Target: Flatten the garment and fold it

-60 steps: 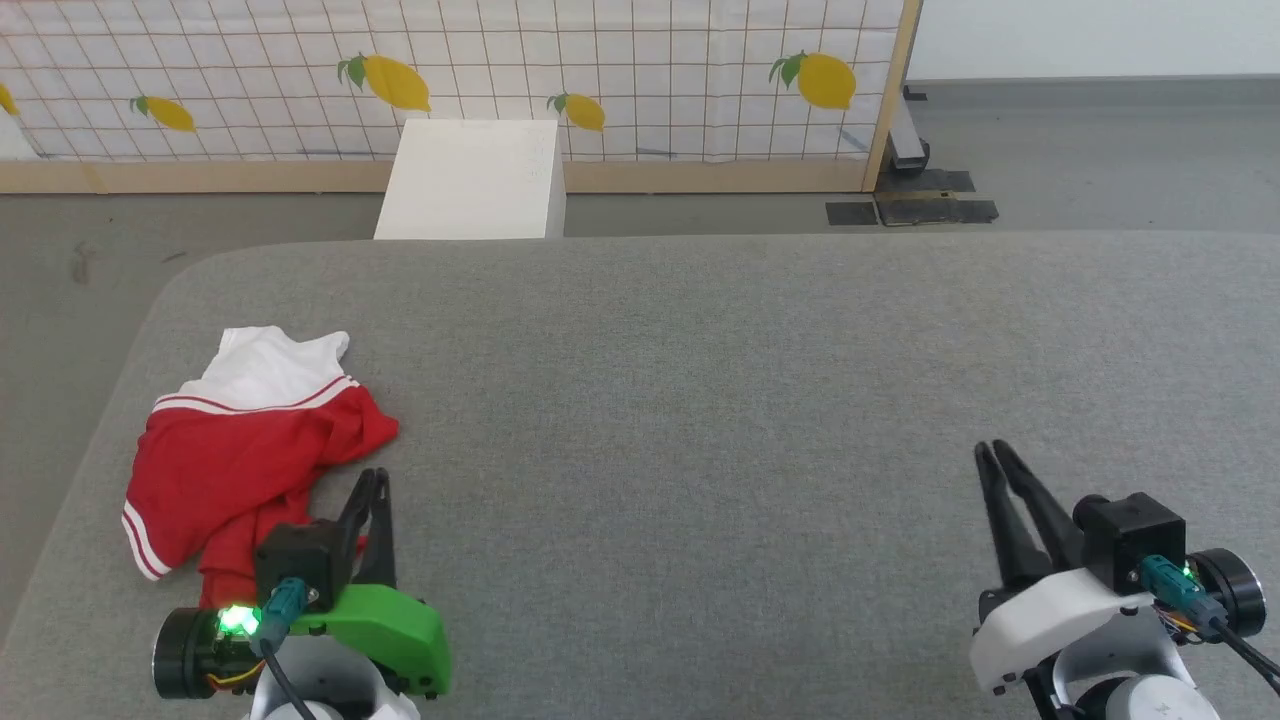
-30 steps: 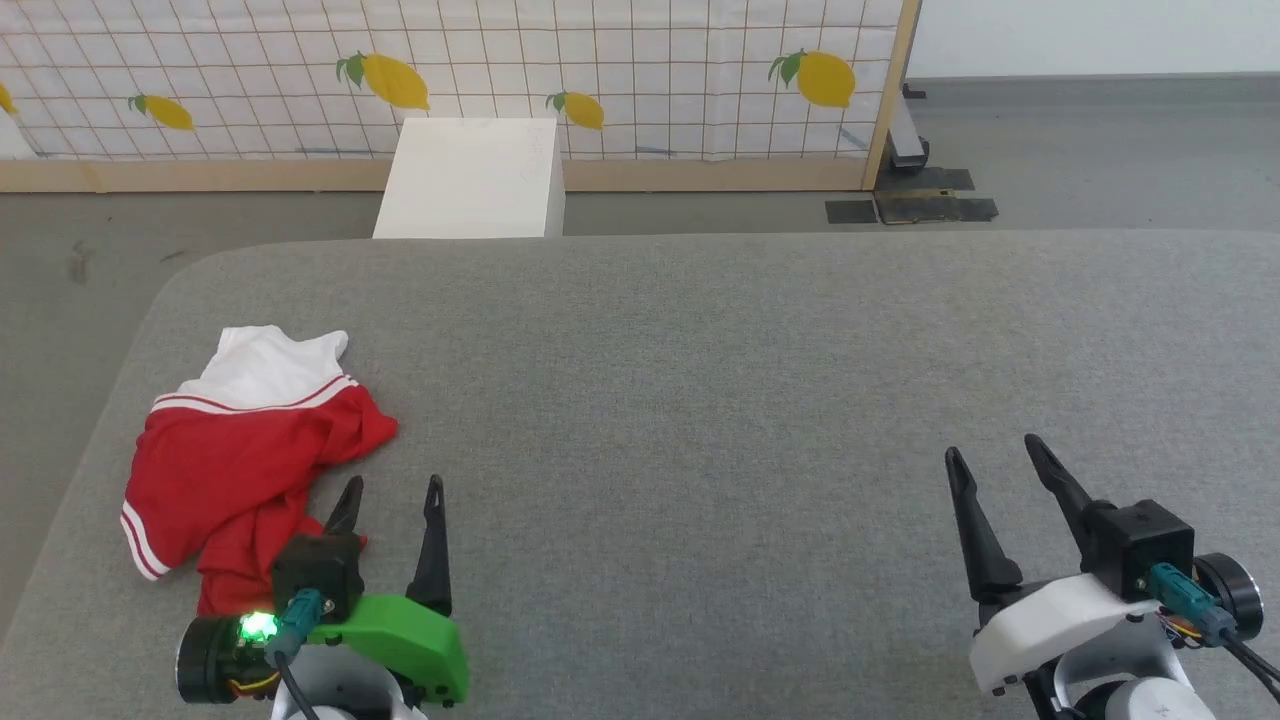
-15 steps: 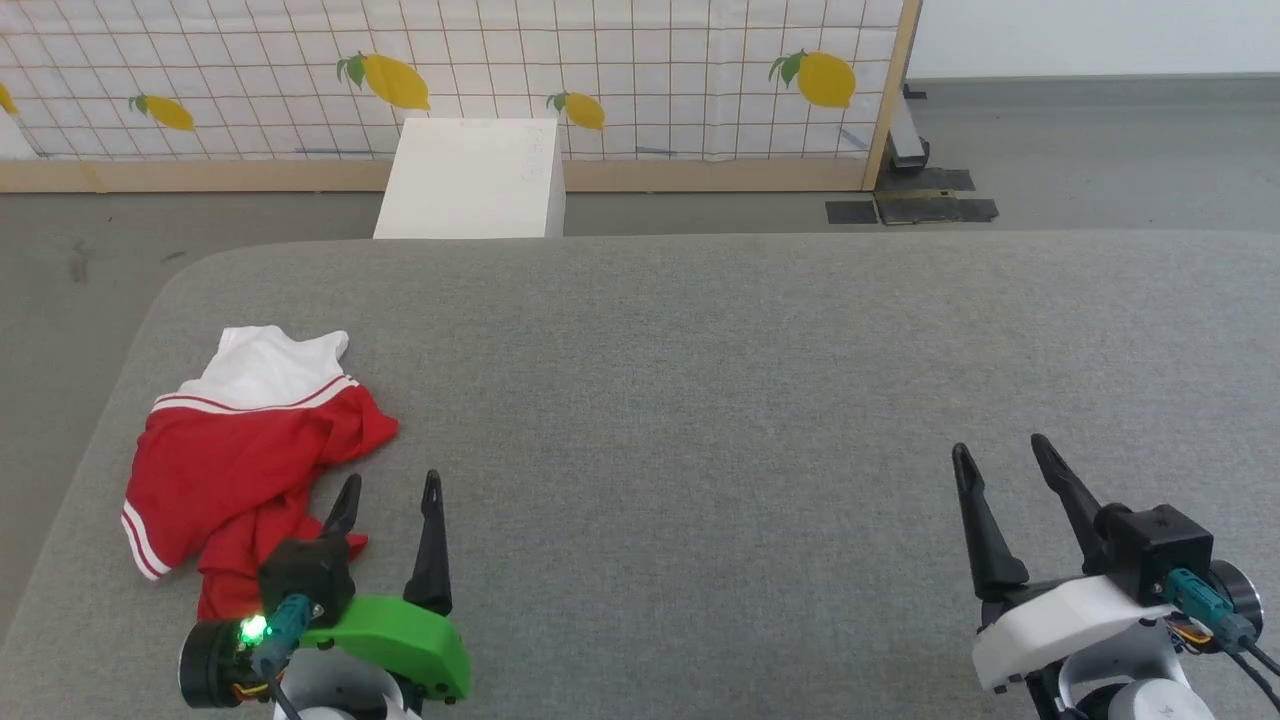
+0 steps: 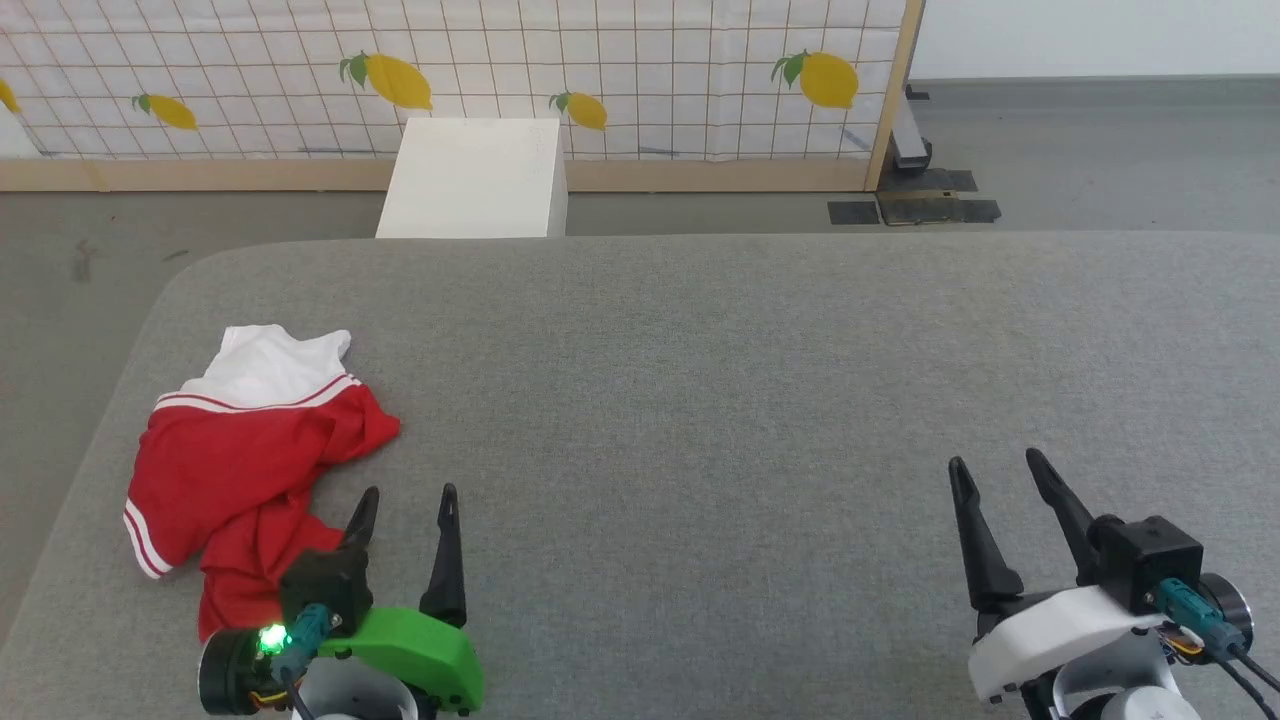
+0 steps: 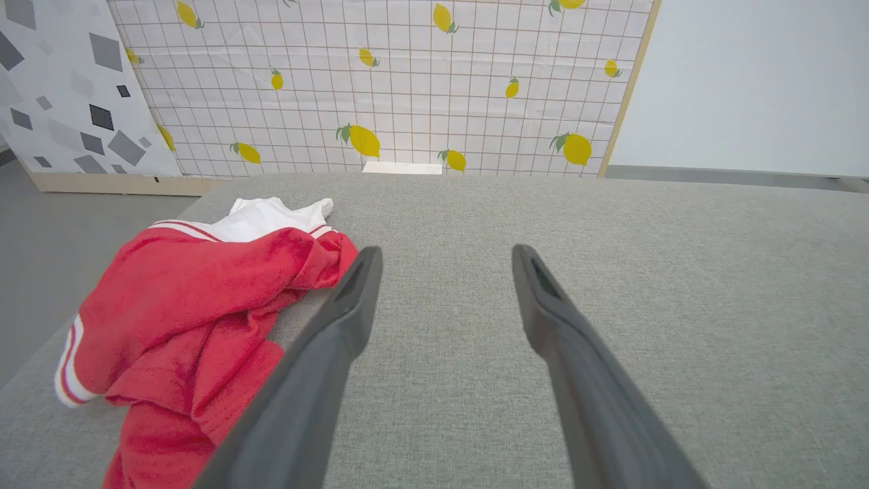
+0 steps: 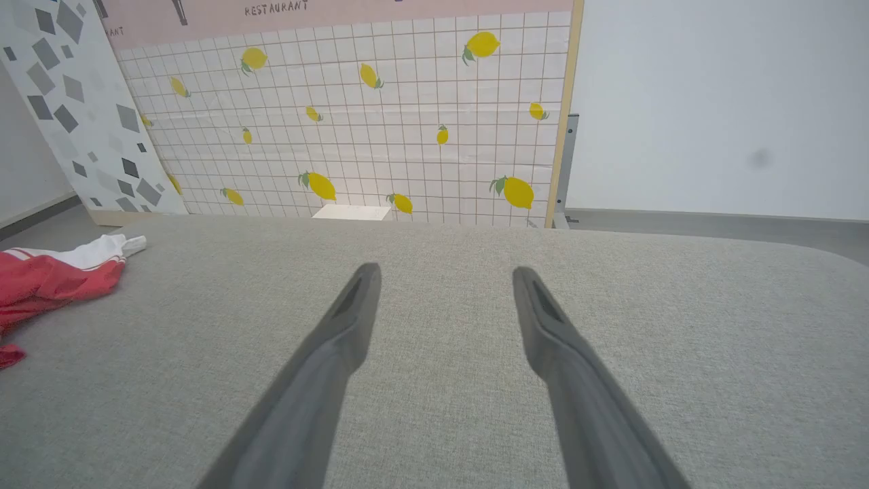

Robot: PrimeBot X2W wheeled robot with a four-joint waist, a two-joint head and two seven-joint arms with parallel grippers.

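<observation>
The left gripper [image 4: 410,490] and right gripper [image 4: 995,458] have opened, fingers apart, empty. The crumpled shirt [image 4: 240,460] runs near-to-far, white sleeve [image 4: 272,362] pointing away.

The garment [image 4: 240,460] lies on the padded surface [image 4: 700,380], just left of the left gripper [image 4: 410,490]. The right gripper [image 4: 995,458] is well apart to the right. Ahead of both, past the surface's far edge, a box [image 4: 470,180] stands before a panel [image 4: 650,70].
</observation>
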